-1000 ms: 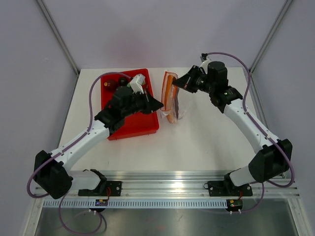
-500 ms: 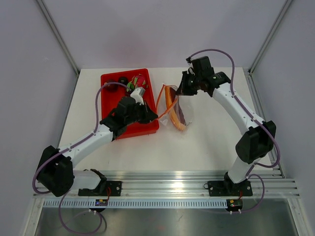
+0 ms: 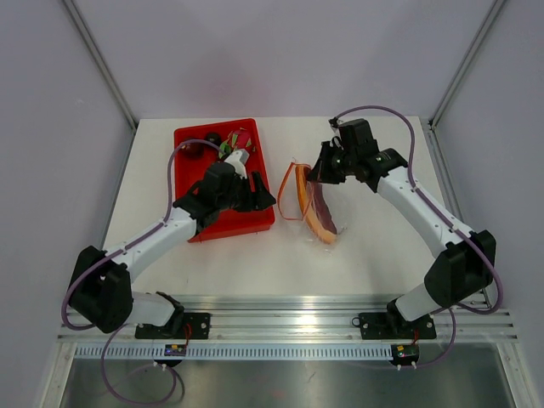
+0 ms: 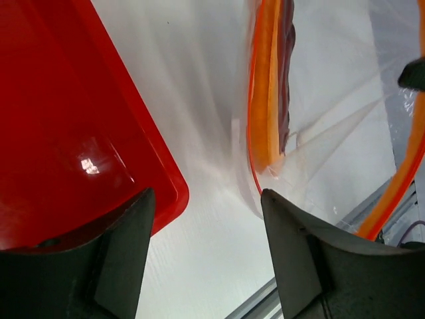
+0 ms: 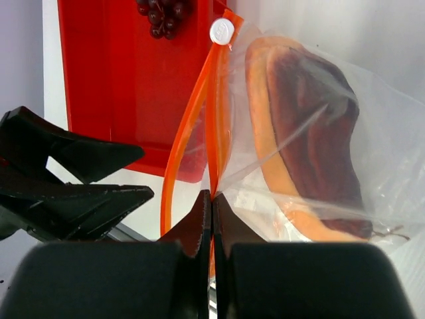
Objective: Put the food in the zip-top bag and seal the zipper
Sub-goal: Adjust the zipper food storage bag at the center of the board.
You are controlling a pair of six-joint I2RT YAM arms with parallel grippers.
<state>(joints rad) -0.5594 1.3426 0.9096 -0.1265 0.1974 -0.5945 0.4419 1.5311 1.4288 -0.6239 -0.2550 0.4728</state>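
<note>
The clear zip-top bag (image 3: 330,231) hangs over the table's middle, its mouth open. Its orange zipper (image 3: 291,189) curves out in a loop. One dark red-brown and orange piece of food (image 5: 312,133) lies inside the bag. More food (image 3: 239,138) sits at the back of the red bin (image 3: 231,223): dark lumps and a red-pink piece with green. My right gripper (image 5: 212,198) is shut on the zipper strip (image 5: 219,119) at the bag's mouth. My left gripper (image 4: 206,246) stands open over the bin's right corner (image 4: 159,193), next to the bag's mouth, with nothing between its fingers.
A dark bunch of grapes (image 5: 161,12) lies in the bin's far end. A white round tab (image 5: 222,30) sits at the zipper's end. Purple cables run along both arms. Metal frame posts stand at the table's back corners.
My left gripper has gone from shut to open beside the bag's mouth. The right gripper has carried the bag a little toward the near side, and the food has moved down with it.
</note>
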